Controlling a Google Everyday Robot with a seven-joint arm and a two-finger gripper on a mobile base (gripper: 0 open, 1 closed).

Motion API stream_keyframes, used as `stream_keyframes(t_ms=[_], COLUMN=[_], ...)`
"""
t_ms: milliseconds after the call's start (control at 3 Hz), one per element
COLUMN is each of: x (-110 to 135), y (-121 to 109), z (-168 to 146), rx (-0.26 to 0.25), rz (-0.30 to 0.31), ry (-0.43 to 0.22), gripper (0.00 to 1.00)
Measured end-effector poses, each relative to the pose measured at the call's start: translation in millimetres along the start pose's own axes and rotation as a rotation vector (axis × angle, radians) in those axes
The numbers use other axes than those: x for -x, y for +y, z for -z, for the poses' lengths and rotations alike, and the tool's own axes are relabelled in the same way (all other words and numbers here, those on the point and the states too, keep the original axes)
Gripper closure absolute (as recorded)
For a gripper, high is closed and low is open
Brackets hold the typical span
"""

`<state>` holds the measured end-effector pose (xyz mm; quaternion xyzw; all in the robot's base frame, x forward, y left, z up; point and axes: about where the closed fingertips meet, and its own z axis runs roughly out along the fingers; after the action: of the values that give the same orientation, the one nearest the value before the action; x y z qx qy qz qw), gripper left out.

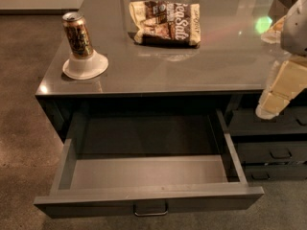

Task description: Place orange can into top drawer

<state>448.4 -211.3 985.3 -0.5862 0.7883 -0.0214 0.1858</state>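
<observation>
The reach step is in hand: the cream two-finger gripper point(271, 105), apparently empty and fully open, must cross well to its left for the slim orange-brown drink can point(77, 34), with the wide dark grey top drawer point(148, 194) standing open below it.

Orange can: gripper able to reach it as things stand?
Probably yes. The orange can stands upright on a white base at the left front corner; the gripper hangs by the right edge, bare counter between. The snack bag lies farther back.

Dim scene, countertop point(192, 66) glare, green glint point(263, 24) by end effector point(269, 108) at right
</observation>
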Motion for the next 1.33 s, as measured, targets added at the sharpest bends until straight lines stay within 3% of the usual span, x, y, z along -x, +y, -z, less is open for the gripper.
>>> stream_keyframes(t_ms=[333,667,1000,1333], x=[27,80,156,172], y=[-26,-50,-48,-50], z=[-3,-2,14,24], rx=[0.020,0.082,0.156,0.153], rz=[-0.124,-0.256,-0.336,-0.343], ry=[-0.140,-0.364,-0.597,-0.653], gripper=[0.00,0.00,0.00,0.00])
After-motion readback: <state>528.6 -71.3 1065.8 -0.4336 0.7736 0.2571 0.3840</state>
